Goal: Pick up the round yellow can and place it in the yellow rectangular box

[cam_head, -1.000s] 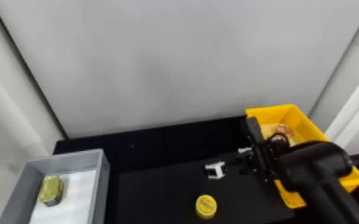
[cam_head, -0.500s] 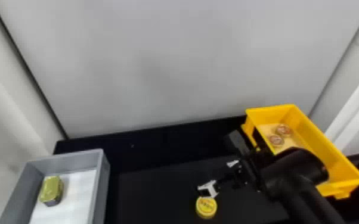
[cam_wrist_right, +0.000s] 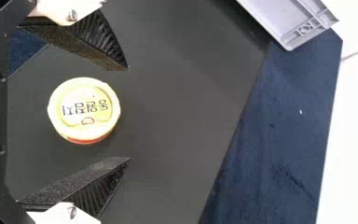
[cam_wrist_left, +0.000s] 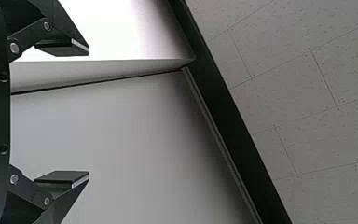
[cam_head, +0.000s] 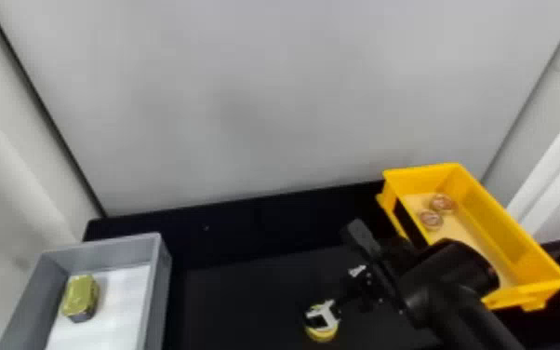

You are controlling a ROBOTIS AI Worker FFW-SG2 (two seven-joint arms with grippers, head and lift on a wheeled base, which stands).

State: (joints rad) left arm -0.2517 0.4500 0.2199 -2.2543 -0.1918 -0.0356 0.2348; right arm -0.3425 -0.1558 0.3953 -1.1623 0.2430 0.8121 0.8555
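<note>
From my left, I have the left gripper (cam_wrist_left: 89,112) in its wrist view with its fingers spread wide, pale wall (cam_wrist_left: 121,135) showing between them; next, in the head view, comes the grey bin (cam_head: 159,298), where a gold tin (cam_head: 79,298) lies on the white bottom, its longer side running roughly near to far; then my round yellow can (cam_head: 322,335) on the black table (cam_head: 246,288), between the bin and the yellow rectangular box; it stands upright on its base, lid facing up, so its axis runs straight up from the table, and the round lid has no longer side to line up with; my right gripper (cam_head: 338,296) is over it, partly covering the lid from the head view; its wrist view shows me the fingers wide, one to each side of the can, touching neither side; furthest right is the yellow rectangular box (cam_head: 497,225), two small round tins (cam_head: 436,212) side by side near its far end.
</note>
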